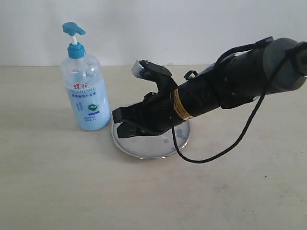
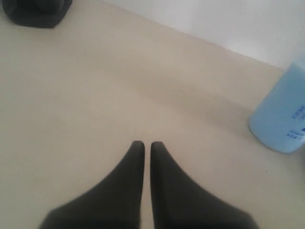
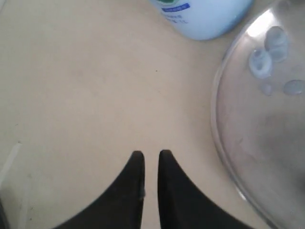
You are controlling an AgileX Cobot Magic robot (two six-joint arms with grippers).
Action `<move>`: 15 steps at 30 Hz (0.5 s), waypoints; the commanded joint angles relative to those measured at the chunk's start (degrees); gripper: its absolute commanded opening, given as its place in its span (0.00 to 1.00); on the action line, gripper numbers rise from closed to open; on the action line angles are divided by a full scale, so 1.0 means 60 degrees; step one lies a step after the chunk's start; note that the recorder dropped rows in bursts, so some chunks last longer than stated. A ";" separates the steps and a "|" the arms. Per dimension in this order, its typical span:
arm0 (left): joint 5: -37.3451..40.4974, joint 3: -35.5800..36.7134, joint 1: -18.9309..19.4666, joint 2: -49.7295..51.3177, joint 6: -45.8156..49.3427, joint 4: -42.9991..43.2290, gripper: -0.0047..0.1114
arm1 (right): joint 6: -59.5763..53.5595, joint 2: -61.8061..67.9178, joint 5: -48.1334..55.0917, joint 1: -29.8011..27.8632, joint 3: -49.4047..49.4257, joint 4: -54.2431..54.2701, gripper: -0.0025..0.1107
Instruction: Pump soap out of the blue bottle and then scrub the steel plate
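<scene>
Right gripper (image 1: 120, 122) low over the steel plate (image 1: 149, 149), nearly closed, empty.
The blue bottle (image 1: 86, 93) stands upright just beside it, pump head (image 1: 73, 29) high above.

Black right arm (image 1: 230, 86): enters from the far right and slopes down toward the left, with a yellow band (image 1: 178, 103) at the wrist and a black cable (image 1: 216, 153) looping below it. Right gripper (image 1: 121, 122): black, tapered fingers, tips drawn together to a narrow slit, nothing between them. Left gripper (image 2: 144, 145): black tapered fingers likewise nearly touching and empty; its arm is outside the exterior view.
</scene>
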 commanded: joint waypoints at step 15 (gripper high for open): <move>-0.0004 -0.0004 0.0000 -0.0029 0.0042 0.0071 0.08 | -0.9727 -0.4487 0.3871 -0.0076 0.0040 -0.0115 0.02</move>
